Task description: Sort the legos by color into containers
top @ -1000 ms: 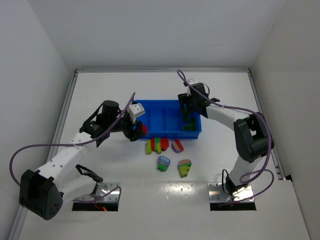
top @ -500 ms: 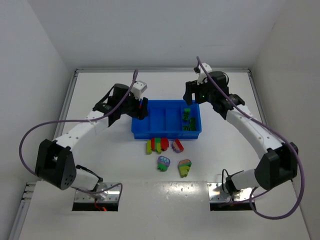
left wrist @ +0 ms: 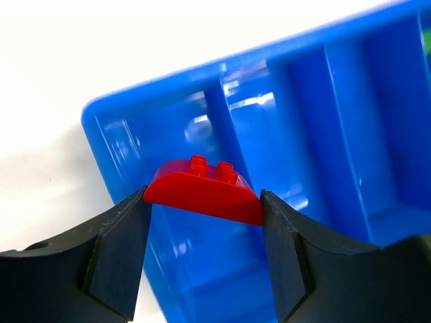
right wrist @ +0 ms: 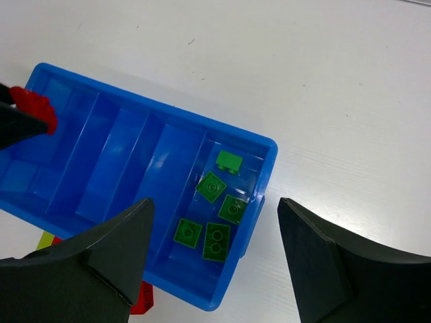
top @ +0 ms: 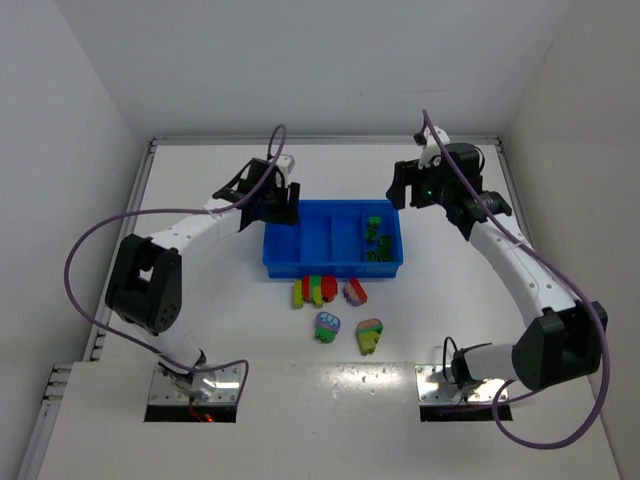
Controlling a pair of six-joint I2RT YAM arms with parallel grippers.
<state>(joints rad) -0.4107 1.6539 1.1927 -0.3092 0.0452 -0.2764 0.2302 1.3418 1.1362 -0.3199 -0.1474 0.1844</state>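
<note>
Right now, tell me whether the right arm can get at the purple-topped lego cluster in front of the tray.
Probably yes. The right gripper hangs open and empty above the right end of the tray; the purple-topped cluster lies uncovered on the table, nearer the bases, with nothing between.

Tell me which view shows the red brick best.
Left wrist: the red brick sits centre frame, studs visible, clamped in the left end effector above the blue tray. Right wrist catches only a red edge at the frame's left border; in top external it cannot be made out at the end effector.
</note>
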